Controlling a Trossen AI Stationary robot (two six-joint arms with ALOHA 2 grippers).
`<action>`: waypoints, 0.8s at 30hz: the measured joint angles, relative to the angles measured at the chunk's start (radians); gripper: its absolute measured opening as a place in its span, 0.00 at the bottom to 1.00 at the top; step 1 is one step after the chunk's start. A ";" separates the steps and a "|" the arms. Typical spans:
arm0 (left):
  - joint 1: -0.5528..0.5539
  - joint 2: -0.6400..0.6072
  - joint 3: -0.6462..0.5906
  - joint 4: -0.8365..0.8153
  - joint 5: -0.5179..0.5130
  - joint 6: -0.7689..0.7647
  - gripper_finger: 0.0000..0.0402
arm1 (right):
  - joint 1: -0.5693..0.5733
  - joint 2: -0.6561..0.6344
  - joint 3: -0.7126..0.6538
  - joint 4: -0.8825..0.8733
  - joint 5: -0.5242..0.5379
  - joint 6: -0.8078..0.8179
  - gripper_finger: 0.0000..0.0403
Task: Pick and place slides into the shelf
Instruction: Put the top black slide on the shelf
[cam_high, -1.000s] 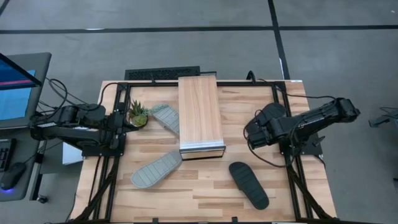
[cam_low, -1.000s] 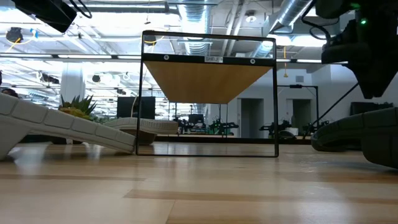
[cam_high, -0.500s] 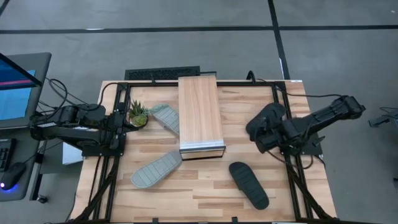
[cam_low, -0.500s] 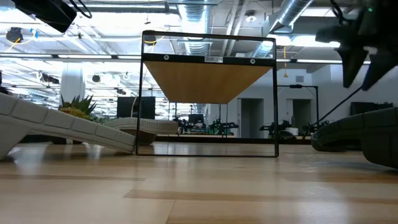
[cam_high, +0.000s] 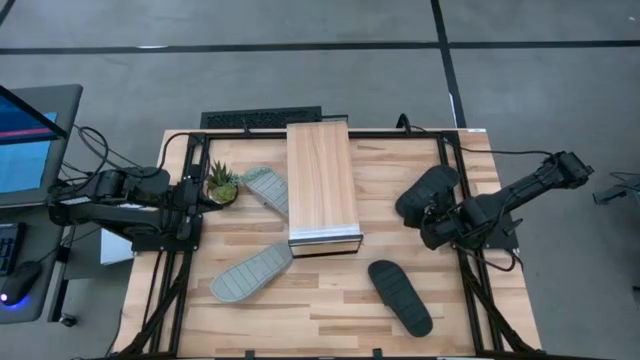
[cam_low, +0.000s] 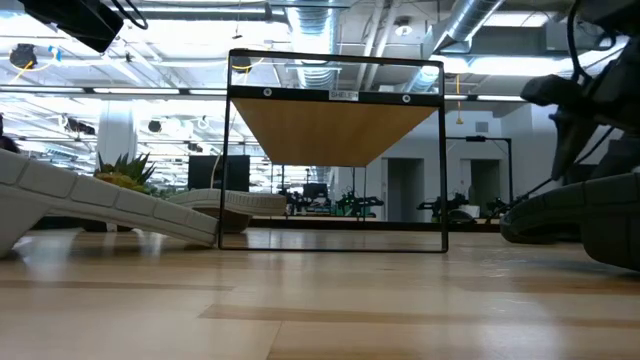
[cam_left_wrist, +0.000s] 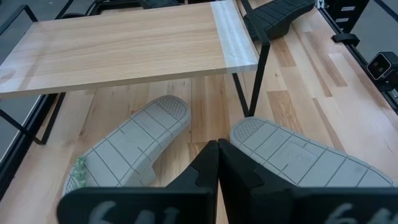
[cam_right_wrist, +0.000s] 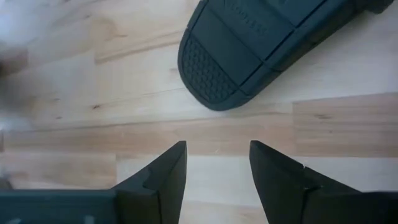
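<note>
The shelf (cam_high: 322, 185) stands at the table's middle, its metal-edged open end toward the near side. Two pale grey-green slides lie sole up left of it: one (cam_high: 265, 188) by the plant, one (cam_high: 250, 272) nearer the front. A black slide (cam_high: 400, 296) lies near the front right; a second black slide (cam_high: 428, 188) lies sole up right of the shelf. My right gripper (cam_right_wrist: 217, 155) hangs open just on the near side of that second slide's end (cam_right_wrist: 211, 81), pointing down at bare wood. My left gripper (cam_left_wrist: 217, 155) is shut at the table's left side.
A small potted plant (cam_high: 222, 183) stands beside the far grey-green slide. Black frame rails (cam_high: 180, 280) run along the table's left and right sides. Bare wood shows between the shelf's open end and the table's front edge (cam_high: 320, 345).
My right gripper has sunk toward the table, beside the black slide right of the shelf. It has tipped downward and rolled about its own line. No slide has moved.
</note>
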 joint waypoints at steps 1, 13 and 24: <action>0.000 0.000 0.000 0.000 0.000 0.000 0.00 | 0.000 -0.004 0.000 -0.001 -0.004 -0.003 0.42; 0.000 0.000 0.000 0.000 0.000 0.000 0.00 | -0.108 0.077 0.000 -0.001 -0.015 -0.009 0.43; 0.000 0.000 0.000 0.000 0.000 0.000 0.00 | -0.202 0.190 0.000 -0.001 -0.056 -0.017 0.43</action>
